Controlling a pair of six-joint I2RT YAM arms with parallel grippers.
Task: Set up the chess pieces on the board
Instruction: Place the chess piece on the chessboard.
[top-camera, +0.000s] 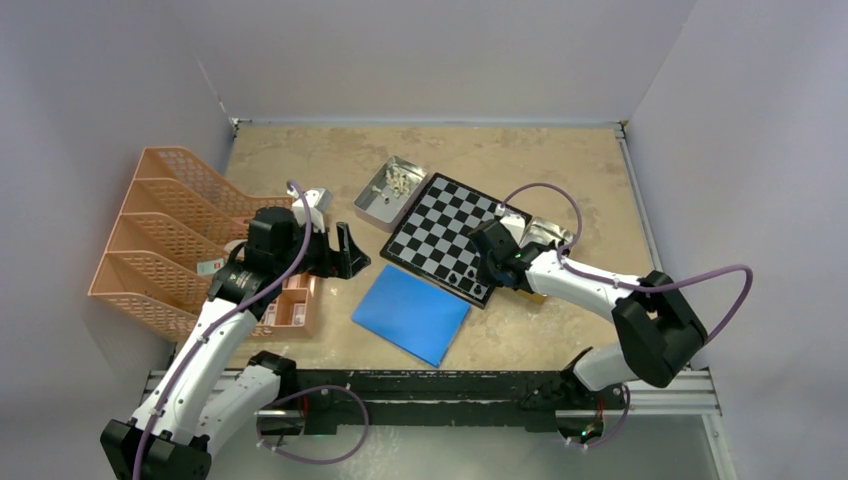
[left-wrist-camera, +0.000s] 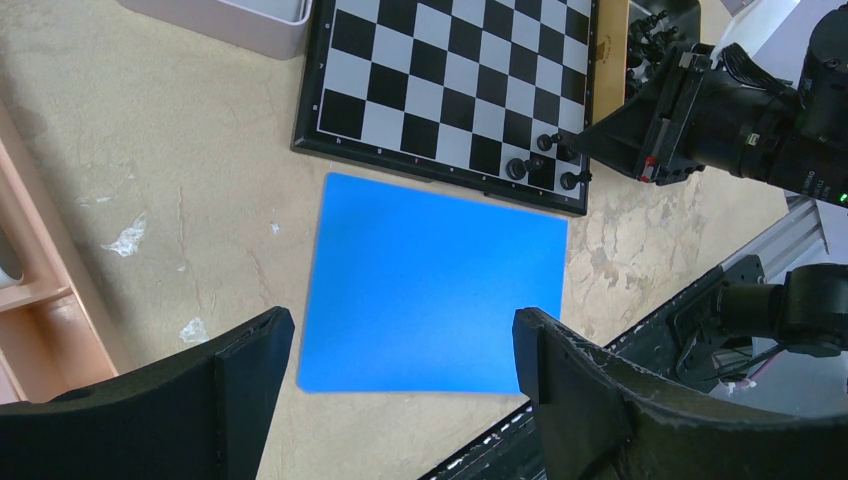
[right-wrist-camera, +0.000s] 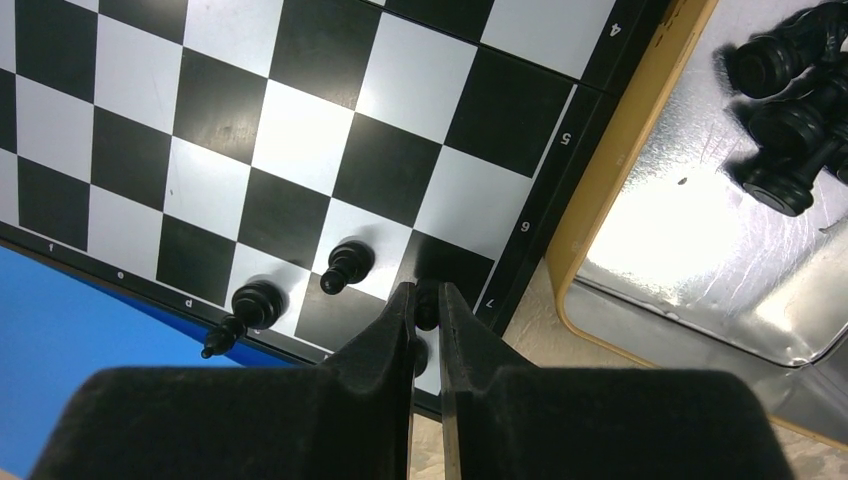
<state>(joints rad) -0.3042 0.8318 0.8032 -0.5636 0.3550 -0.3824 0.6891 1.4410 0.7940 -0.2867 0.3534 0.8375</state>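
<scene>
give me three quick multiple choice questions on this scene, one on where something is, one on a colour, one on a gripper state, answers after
1. Where does the blue sheet lie?
A) flat on the table, by the near edge of the board
B) on top of the board
C) leaning upright against the board

2. What colour are the pieces standing on the board?
A) cream
B) black
C) red

3. How is the right gripper?
A) wide open
B) holding the blue sheet
C) nearly shut, with nothing held

Answers:
1 A: the sheet lies flat just in front of the board.
2 B: the few pieces at the board's near corner are glossy black.
3 C: its fingers are just starting to open over the board's near corner.
</scene>
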